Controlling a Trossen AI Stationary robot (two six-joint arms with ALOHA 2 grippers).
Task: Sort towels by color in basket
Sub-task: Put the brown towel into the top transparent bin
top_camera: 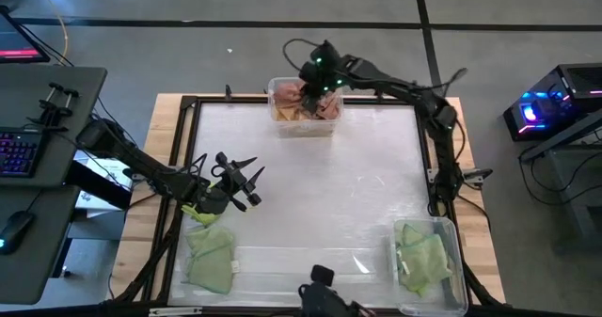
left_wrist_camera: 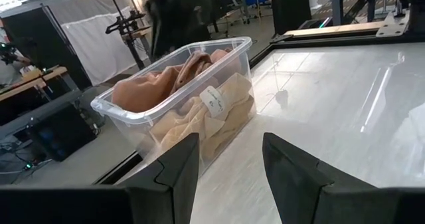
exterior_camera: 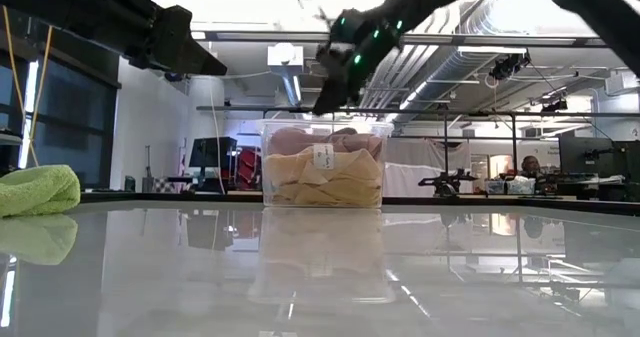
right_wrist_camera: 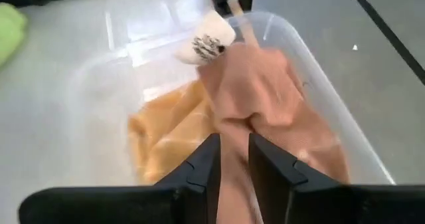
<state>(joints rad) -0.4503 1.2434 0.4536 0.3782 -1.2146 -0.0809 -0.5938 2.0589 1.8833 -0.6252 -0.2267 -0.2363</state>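
A clear bin (top_camera: 303, 110) at the table's far edge holds mustard towels (right_wrist_camera: 166, 137) with a salmon pink towel (right_wrist_camera: 272, 98) on top. My right gripper (right_wrist_camera: 232, 154) reaches down into this bin (exterior_camera: 322, 167) and is shut on the pink towel. Two light green towels (top_camera: 212, 256) lie flat on the table at the near left. My left gripper (top_camera: 252, 187) hovers beside them, pointing level toward the far bin (left_wrist_camera: 172, 98), open with nothing between its fingers (left_wrist_camera: 179, 164). More green towels (top_camera: 423, 256) lie in a second clear bin (top_camera: 458, 261) at the near right. My right gripper pinches a raised fold of the pink towel (right_wrist_camera: 234, 127) between its two fingers. The fingers come from above, slanting down into the bin. The rest of the towel lies in the bin on the mustard towels.
The middle of the glossy white table (top_camera: 320, 195) is bare. A black frame (top_camera: 188, 105) runs round its edge. A white label (left_wrist_camera: 214, 99) is stuck on the far bin's wall. Desks, a keyboard (top_camera: 23, 152) and a person show beyond the table.
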